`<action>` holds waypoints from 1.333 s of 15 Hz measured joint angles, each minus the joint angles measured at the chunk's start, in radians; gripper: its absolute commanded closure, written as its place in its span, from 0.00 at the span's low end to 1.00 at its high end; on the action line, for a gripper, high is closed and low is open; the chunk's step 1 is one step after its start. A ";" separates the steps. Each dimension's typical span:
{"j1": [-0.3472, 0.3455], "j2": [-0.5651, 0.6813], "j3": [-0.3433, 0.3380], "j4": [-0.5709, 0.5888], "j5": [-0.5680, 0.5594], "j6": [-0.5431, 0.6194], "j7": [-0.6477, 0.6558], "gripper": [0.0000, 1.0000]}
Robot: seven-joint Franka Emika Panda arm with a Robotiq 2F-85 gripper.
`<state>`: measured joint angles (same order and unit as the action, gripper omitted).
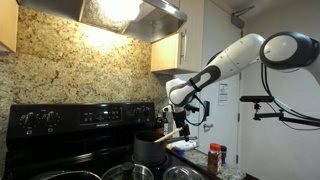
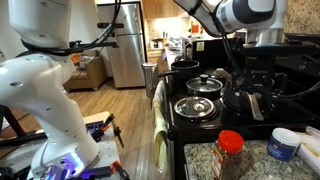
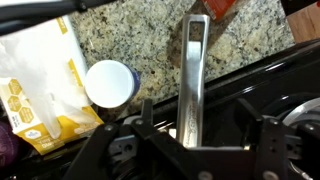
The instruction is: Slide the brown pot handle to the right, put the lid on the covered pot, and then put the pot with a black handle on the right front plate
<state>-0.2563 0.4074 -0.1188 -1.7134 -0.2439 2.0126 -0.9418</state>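
Observation:
A tall dark pot (image 1: 150, 148) stands on the black stove, and its straight shiny steel handle (image 1: 172, 133) points toward the counter. My gripper (image 1: 180, 118) hangs just above that handle. In the wrist view the handle (image 3: 195, 70) runs lengthwise between my two fingers (image 3: 203, 128), which are wide apart and do not touch it. The pot (image 2: 245, 97) and its handle (image 2: 256, 108) also show under the gripper (image 2: 248, 80) in an exterior view. A glass lid (image 2: 205, 83) sits on a shiny-rimmed pot, and a bare burner is nearer. I can pick out a black handle on the far black pot.
On the granite counter (image 3: 150, 40) beside the stove are a white round container (image 3: 110, 83), a yellow-printed bag (image 3: 35, 90) and a red-capped spice jar (image 2: 230, 150). The stove's back panel (image 1: 80, 115) and the range hood (image 1: 130, 15) are behind and above.

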 measured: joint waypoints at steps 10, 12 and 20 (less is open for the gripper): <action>-0.041 -0.079 -0.038 -0.070 0.036 0.083 0.000 0.00; -0.048 -0.135 -0.039 -0.124 0.085 0.117 0.001 0.00; 0.012 -0.454 -0.038 -0.437 0.214 0.111 0.197 0.00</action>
<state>-0.2438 -0.0467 -0.1567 -2.1501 -0.0295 2.1237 -0.7446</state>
